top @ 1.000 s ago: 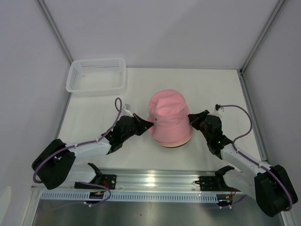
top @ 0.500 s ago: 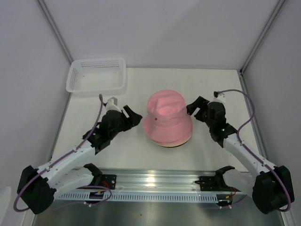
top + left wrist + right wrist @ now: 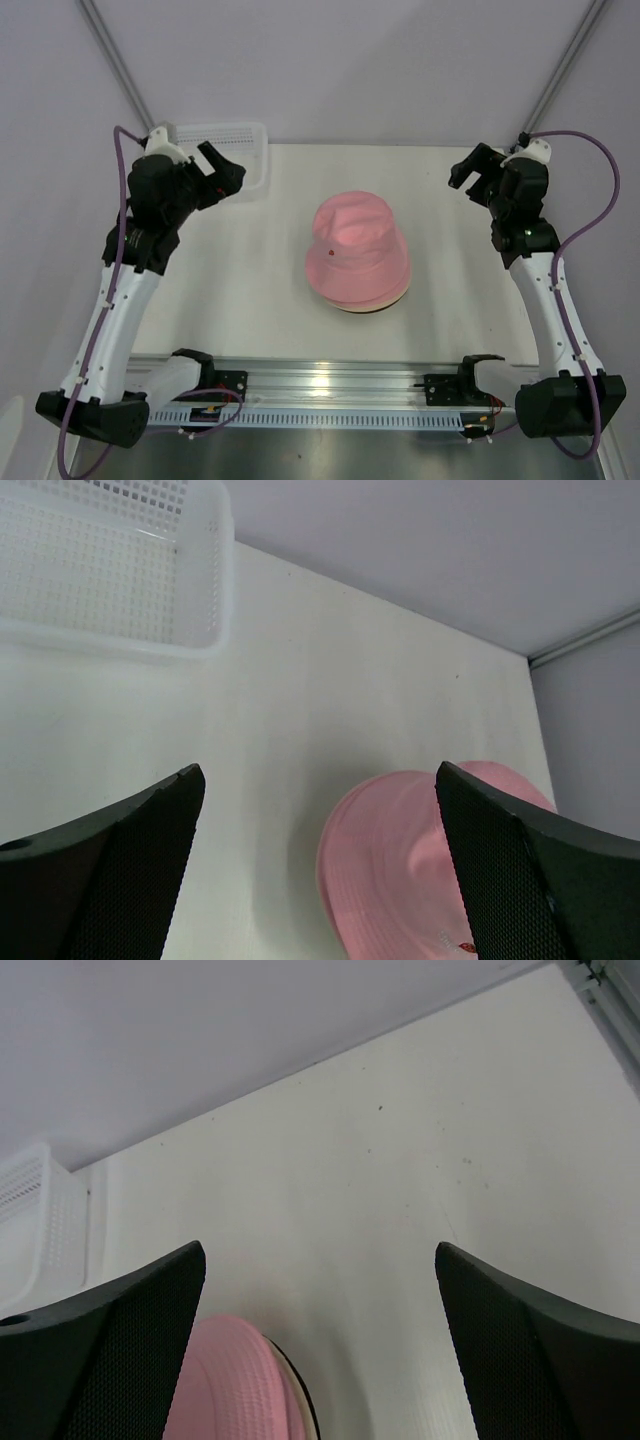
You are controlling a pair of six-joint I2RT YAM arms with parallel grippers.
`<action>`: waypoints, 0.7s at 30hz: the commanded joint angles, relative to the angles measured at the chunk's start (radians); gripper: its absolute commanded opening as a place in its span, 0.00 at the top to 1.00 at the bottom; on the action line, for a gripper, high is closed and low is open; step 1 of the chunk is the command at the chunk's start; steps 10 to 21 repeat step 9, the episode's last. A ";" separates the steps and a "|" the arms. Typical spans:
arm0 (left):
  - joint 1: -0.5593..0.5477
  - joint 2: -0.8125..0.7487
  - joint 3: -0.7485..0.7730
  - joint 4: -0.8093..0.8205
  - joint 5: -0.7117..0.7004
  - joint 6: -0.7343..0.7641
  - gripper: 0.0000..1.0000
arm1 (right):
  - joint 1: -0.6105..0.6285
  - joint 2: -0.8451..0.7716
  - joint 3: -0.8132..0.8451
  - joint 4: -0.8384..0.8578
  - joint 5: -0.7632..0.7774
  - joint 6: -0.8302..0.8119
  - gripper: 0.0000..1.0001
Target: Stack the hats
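A pink hat (image 3: 355, 243) tops a pile of hats in the middle of the table, crown up, with a small red mark on its brim. A beige brim (image 3: 374, 304) peeks out under it. In the right wrist view the pink hat (image 3: 230, 1385) shows a thin beige and black edge (image 3: 303, 1398) beneath. My left gripper (image 3: 222, 165) hangs open, raised at the far left beside the basket, well away from the pile. My right gripper (image 3: 464, 168) hangs open, raised at the far right. Neither holds anything. The left wrist view looks down past open fingers (image 3: 120, 870) onto the pink hat (image 3: 410, 865).
A white mesh basket (image 3: 235, 140) stands at the back left corner, partly hidden by my left arm; it also appears as the basket (image 3: 110, 575) in the left wrist view. Grey walls close in the table's back and sides. A metal rail (image 3: 330, 385) runs along the near edge.
Both grippers opened and let go of the pink hat's brim, then rose and drew back outward to the far left and far right. The hat settled onto the pile.
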 commanded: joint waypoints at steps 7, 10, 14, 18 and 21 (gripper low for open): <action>0.013 0.028 0.068 -0.197 0.122 0.259 0.00 | -0.001 0.009 -0.053 -0.030 0.054 -0.076 0.01; 0.013 0.000 0.046 -0.162 0.125 0.263 0.00 | -0.001 0.003 -0.057 -0.013 0.042 -0.076 0.00; 0.013 0.000 0.046 -0.162 0.125 0.263 0.00 | -0.001 0.003 -0.057 -0.013 0.042 -0.076 0.00; 0.013 0.000 0.046 -0.162 0.125 0.263 0.00 | -0.001 0.003 -0.057 -0.013 0.042 -0.076 0.00; 0.013 0.000 0.046 -0.162 0.125 0.263 0.00 | -0.001 0.003 -0.057 -0.013 0.042 -0.076 0.00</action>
